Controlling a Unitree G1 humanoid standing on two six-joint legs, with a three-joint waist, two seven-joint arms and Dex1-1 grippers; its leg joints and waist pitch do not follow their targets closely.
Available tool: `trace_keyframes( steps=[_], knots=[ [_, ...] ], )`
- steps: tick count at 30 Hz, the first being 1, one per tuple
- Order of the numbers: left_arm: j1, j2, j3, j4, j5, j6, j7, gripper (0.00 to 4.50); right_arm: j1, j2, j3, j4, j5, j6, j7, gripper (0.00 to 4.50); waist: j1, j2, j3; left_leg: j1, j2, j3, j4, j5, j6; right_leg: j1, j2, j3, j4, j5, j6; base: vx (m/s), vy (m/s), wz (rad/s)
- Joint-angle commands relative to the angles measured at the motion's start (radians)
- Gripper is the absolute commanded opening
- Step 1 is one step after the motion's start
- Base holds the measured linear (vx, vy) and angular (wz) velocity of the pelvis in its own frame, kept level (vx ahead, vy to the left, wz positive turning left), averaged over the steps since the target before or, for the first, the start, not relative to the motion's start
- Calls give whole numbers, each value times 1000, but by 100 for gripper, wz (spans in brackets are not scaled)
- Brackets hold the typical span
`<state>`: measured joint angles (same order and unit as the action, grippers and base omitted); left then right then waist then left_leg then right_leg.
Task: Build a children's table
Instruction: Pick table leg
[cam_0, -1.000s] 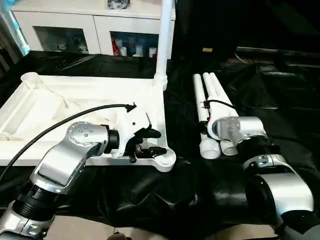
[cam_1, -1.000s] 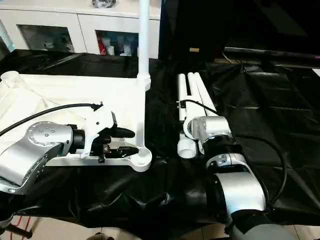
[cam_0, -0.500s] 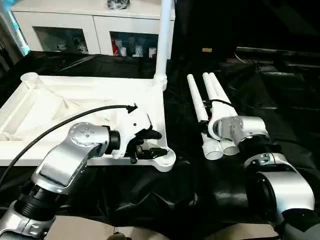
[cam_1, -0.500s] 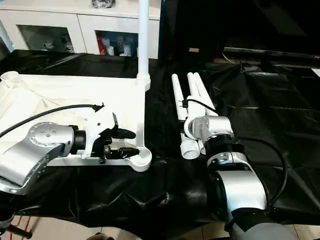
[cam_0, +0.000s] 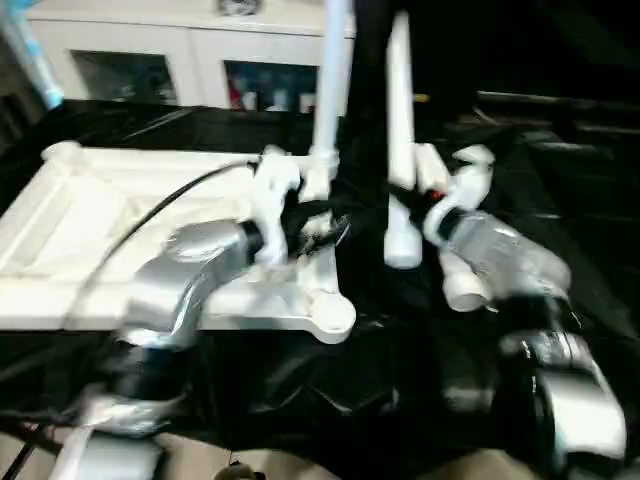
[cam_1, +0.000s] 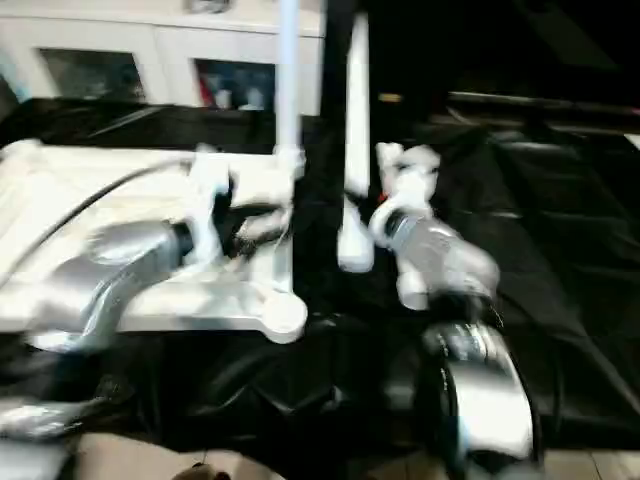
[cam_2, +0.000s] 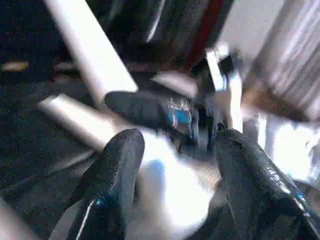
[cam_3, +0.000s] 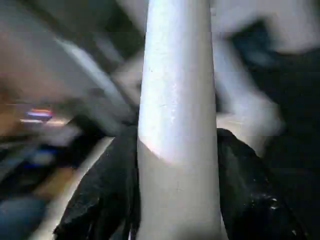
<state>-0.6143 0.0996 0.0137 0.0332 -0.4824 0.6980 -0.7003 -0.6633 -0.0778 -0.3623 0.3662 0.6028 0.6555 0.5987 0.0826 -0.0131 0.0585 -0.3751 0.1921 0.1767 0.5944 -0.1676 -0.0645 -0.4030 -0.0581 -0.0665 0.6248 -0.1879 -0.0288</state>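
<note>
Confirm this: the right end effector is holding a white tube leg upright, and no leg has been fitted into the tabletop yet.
Wrong on the last part. The left eye view shows one leg already standing in the tabletop's far corner socket. The rest holds: the right end effector grips a second white tube leg upright.

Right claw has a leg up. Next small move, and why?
Probably carry the long white tube leg, clamped upright in the right claw, over to the empty round near-corner socket of the white ribbed plastic tabletop; the far corner's leg already stands.

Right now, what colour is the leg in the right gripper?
White, clearest in the right wrist view: leg, right gripper.
</note>
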Motion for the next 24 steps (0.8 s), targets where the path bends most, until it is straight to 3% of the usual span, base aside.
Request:
trace_keyframes(
  steps=[1,6,12,15,17,18,21,24],
  knots=[
    [-38,-32,55,34,-72,48,34,269,27,-4,-7,-131,113,57,88,183,9,0,-75,14,28,-4,-55,-145,48,62,-70,47,-81,-133,-192,0,0,0],
    [-85,-98,126,83,-140,101,92,269,77,-4,18,-235,193,110,169,183,14,0,-71,14,29,-8,-60,-170,23,58,-75,45,-95,-265,-148,0,0,0],
    [-113,-146,201,59,-274,164,141,269,128,-26,86,-298,184,129,193,183,13,-10,-74,6,26,-10,-58,-135,28,62,-74,44,-92,-219,-142,0,0,0],
    [-116,-153,226,51,-307,182,149,269,133,-35,99,-307,186,136,198,183,16,-7,-72,7,27,-9,-58,-130,31,60,-74,44,-94,-233,-138,0,0,0],
    [-118,-153,231,51,-312,188,157,269,137,-43,119,-315,182,138,210,183,16,-12,-72,6,27,-10,-59,-128,32,60,-74,43,-94,-237,-132,0,0,0],
    [-118,-153,231,51,-312,188,157,269,137,-43,119,-315,182,138,210,183,18,-8,-72,7,29,-10,-60,-126,31,59,-75,43,-94,-236,-129,0,0,0],
    [-114,-146,213,46,-298,194,168,269,145,-58,154,-326,166,135,224,183,19,-6,-75,9,33,-12,-61,-115,30,59,-75,43,-90,-203,-130,0,0,0],
    [-115,-150,208,45,-294,197,194,240,156,-84,239,-336,66,82,218,183,19,-6,-77,7,34,-13,-60,-89,27,61,-75,43,-83,-144,-139,0,0,0]
  ],
)
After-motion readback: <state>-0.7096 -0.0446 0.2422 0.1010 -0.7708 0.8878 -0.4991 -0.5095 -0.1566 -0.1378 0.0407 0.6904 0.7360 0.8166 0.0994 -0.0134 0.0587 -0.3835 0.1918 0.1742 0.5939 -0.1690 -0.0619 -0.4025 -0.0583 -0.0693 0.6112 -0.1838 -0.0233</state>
